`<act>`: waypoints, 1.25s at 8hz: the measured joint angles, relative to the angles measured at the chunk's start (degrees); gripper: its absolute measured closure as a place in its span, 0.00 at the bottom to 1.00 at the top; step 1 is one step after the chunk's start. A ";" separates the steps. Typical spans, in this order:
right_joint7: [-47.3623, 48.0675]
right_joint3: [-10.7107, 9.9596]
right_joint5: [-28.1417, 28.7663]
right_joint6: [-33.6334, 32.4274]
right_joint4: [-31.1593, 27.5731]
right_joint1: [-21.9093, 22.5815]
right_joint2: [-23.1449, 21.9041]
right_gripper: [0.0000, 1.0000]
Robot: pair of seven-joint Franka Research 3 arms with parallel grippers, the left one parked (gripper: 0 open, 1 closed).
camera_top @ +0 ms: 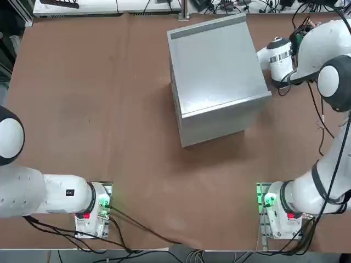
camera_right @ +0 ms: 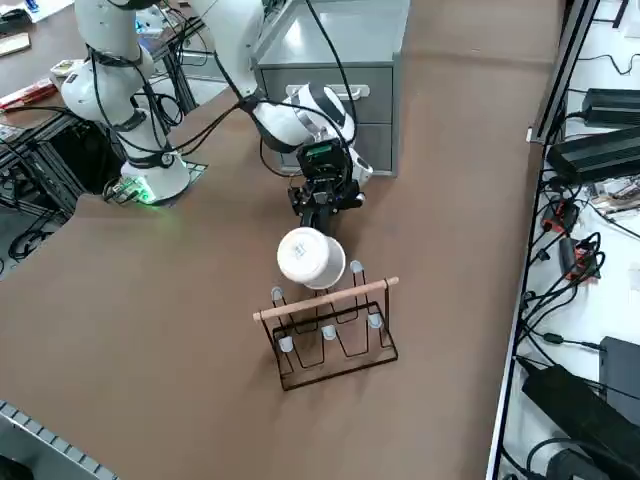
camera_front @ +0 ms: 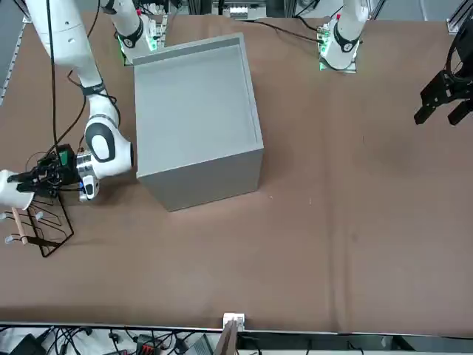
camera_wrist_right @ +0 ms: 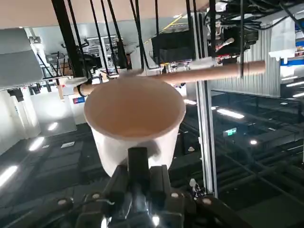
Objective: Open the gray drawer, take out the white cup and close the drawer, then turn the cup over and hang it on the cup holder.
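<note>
My right gripper (camera_right: 322, 212) is shut on the white cup (camera_right: 311, 258), holding it by its side with the base up and the mouth toward the table. The cup hangs right over the back rail of the cup holder (camera_right: 335, 335), a dark wire rack with pale pegs and a wooden bar. The wrist view shows the cup (camera_wrist_right: 135, 118) between my fingers, just short of that bar (camera_wrist_right: 216, 71). From the front, the cup (camera_front: 10, 188) is at the far left above the holder (camera_front: 41, 233). The gray drawer (camera_right: 378, 85) is shut flush in the cabinet (camera_top: 216, 82).
The gray cabinet (camera_front: 196, 126) stands just behind the gripper, close to my right arm's wrist (camera_top: 279, 55). The table's edge and cable clutter (camera_right: 580, 260) lie beyond the holder.
</note>
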 joint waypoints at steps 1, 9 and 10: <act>0.00 0.00 -0.56 0.01 0.50 -0.28 0.94 0.81; -0.31 1.21 -1.01 -0.32 2.48 -0.75 2.56 0.06; -0.53 1.21 0.90 -0.40 3.40 -0.77 2.13 0.00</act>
